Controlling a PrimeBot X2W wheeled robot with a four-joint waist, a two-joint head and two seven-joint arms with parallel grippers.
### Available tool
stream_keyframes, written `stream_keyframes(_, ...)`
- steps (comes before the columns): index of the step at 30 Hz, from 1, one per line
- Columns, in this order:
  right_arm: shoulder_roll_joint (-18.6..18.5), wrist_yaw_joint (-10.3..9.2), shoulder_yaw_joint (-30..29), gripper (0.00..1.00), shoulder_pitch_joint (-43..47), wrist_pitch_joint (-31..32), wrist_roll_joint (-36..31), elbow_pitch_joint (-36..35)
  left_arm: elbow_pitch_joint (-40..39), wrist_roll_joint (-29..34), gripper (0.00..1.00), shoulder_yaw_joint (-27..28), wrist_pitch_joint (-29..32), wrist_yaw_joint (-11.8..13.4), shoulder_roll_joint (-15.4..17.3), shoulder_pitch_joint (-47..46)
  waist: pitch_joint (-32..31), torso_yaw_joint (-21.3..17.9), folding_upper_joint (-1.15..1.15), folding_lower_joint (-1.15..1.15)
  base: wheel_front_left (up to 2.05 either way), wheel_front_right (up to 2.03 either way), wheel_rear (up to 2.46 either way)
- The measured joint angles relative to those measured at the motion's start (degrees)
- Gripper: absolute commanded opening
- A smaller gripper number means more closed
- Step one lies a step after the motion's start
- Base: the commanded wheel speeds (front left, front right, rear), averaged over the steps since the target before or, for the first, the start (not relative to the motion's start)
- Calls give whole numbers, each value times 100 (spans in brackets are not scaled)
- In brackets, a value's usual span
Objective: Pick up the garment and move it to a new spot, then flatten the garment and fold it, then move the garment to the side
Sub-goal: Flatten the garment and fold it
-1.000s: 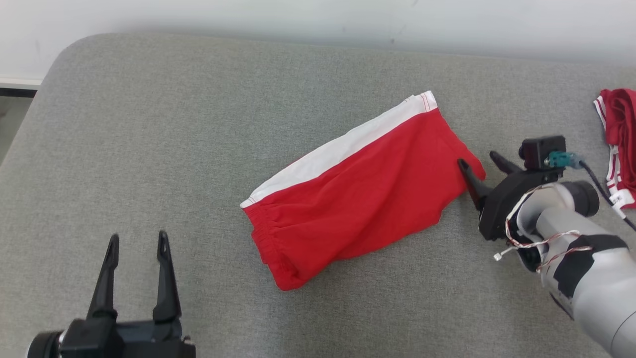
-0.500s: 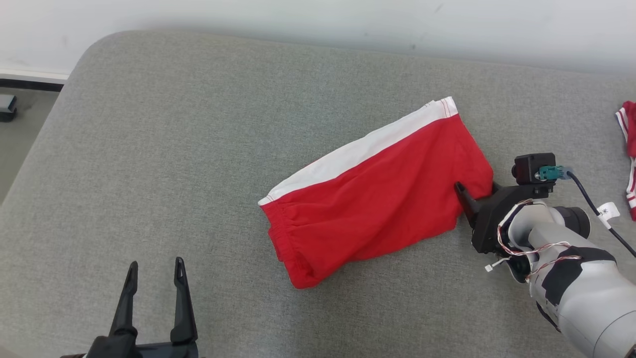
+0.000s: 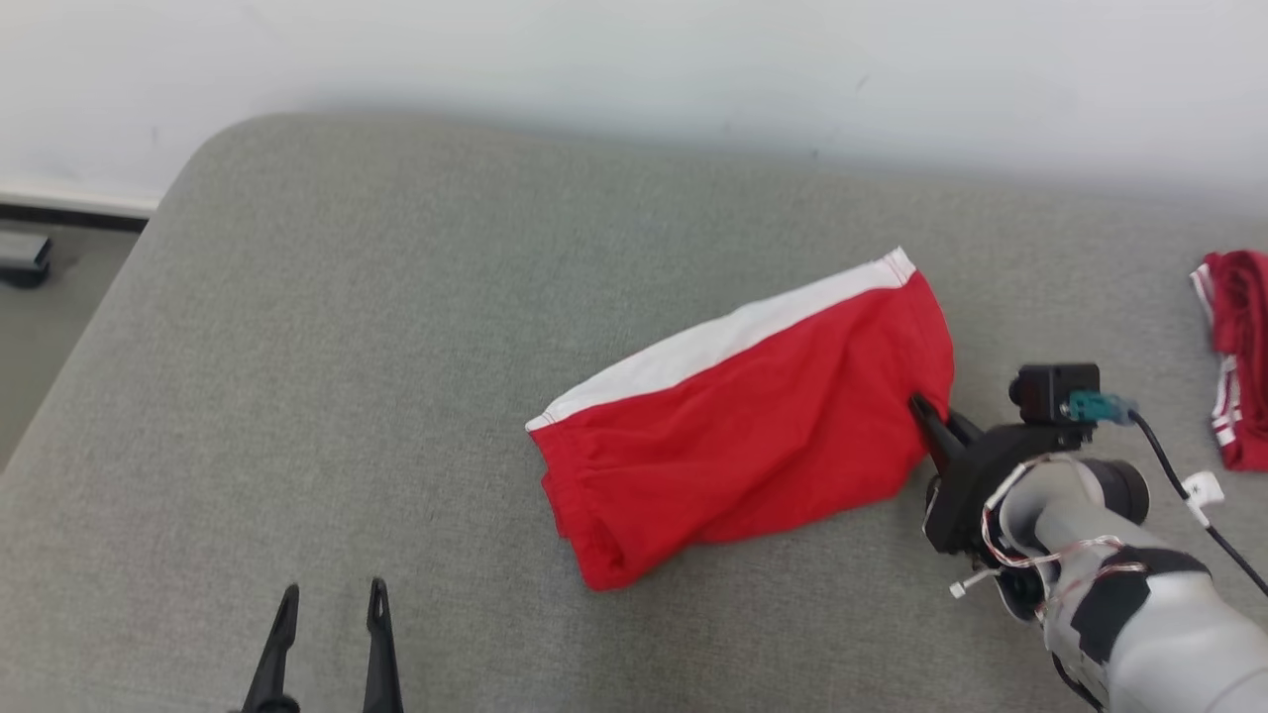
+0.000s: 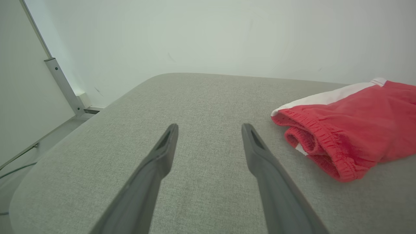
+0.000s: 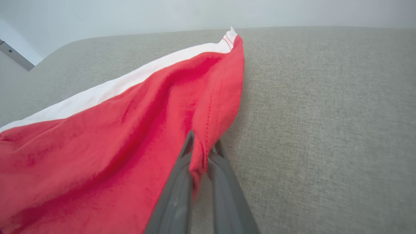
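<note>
Left gripper (image 3: 333, 592) low at left, fingers spread, nothing between them, over bare grey cushion (image 3: 297, 347). Red garment (image 3: 753, 436) with white band lies mid-cushion, slanted. Right gripper (image 3: 936, 411) pinches its right hem, fabric between fingers. Second red cloth (image 3: 1238, 347) at far right edge.

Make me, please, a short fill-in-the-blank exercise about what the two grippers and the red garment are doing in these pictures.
1. The right gripper has its jaws ____ on an edge of the red garment.
2. The left gripper has its jaws ____ and holds nothing.
3. A ____ band runs along the garment's far edge.
4. The garment lies on a ____ padded surface.
Missing words: shut, open, white, grey.
</note>
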Motion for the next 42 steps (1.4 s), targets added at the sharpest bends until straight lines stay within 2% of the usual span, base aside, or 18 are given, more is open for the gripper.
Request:
stream_keyframes(6, -383, 0, -200, 0, 613, -98, 56, -697, 137, 76, 100, 118, 0, -103, -2, 334, -375, -196, 0, 0, 0, 0, 0)
stream_keyframes(10, -647, 0, -609, 0, 1094, -104, 82, -1174, 194, 94, 100, 118, 0, -193, -2, 419, -537, -409, 0, -1, 0, 0, 0)
stream_keyframes(18, -884, 0, -1176, 0, 2357, -105, -54, -1853, 229, 91, 100, 112, 0, -155, -2, 527, -760, -767, 0, -1, 0, 0, 0)
stream_keyframes(19, -877, 0, -1218, 24, 2443, -103, -119, -1871, 230, 89, 100, 122, 0, -144, -3, 552, -771, -812, 0, -1, 0, 0, 0)
stream_keyframes(20, -876, 0, -1272, 92, 2494, -103, -227, -1867, 232, 89, 100, 121, 0, -144, 0, 561, -777, -857, 0, -1, 0, 0, 0)
stream_keyframes(21, -876, 0, -1330, 100, 2499, -103, -367, -1824, 232, 89, 100, 123, 0, -145, -1, 561, -780, -899, 0, -1, 0, 0, 0)
stream_keyframes(23, -891, 0, -1662, 100, 2372, -105, -920, -1626, 232, 92, 100, 129, 0, -145, -2, 550, -773, -999, 0, -1, 0, 0, 0)
stream_keyframes(30, -546, 0, -1950, 100, 1961, 58, -1367, -757, 225, 113, 100, 136, 0, -145, -1, 443, -701, -994, 0, 0, 0, 0, 0)
stream_keyframes(37, -130, 0, -1981, 100, 1560, 595, -1314, -38, 255, 153, 100, 122, 0, -120, -2, 389, -602, -853, 1, 1, 0, 0, 0)
stream_keyframes(42, -20, 0, -1934, 100, 1449, 901, -1272, 261, 263, 157, 100, 121, 0, -110, -1, 332, -569, -743, 0, 0, 0, 0, 0)
